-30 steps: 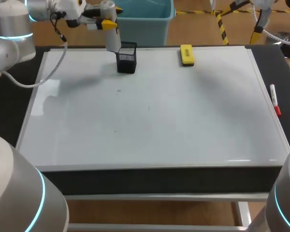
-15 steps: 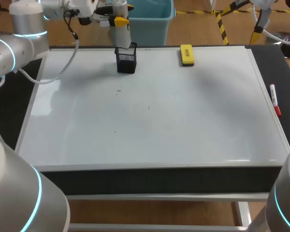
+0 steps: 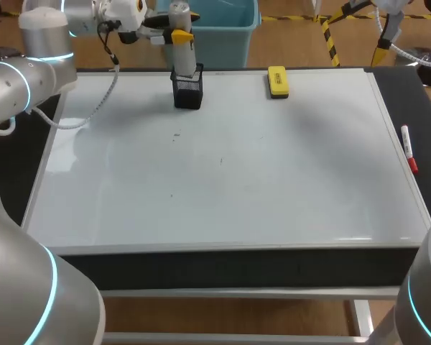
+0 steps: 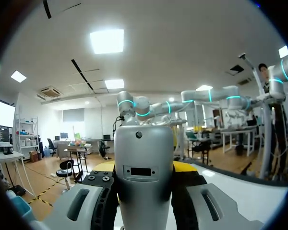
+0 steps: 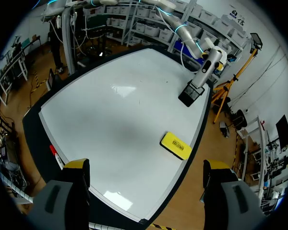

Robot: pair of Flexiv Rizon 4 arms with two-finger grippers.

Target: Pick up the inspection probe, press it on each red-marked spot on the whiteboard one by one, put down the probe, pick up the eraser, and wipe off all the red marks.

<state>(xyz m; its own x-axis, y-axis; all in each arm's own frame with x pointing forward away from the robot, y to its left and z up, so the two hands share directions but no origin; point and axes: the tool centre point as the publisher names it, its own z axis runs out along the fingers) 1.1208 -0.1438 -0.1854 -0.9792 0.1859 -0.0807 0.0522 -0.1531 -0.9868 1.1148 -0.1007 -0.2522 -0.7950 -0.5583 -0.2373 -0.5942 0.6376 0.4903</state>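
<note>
Probe (image 3: 186,61) is clamped in the left gripper (image 3: 178,32), its lower end right at the mouth of the black mesh cup (image 3: 188,92) on the whiteboard's (image 3: 273,187) far edge. Yellow eraser (image 3: 277,81) lies along that same edge, well apart from the cup. Right gripper (image 5: 146,165) hangs high over the board, fingers spread wide.

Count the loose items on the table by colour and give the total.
Yellow: 1, the rectangular yellow eraser.
Black: 1, the black mesh pen holder.
Grey: 0, the grey cylindrical inspection probe is held in the left gripper.
White and red: 1, the white marker with a red cap.
Total: 3.
</note>
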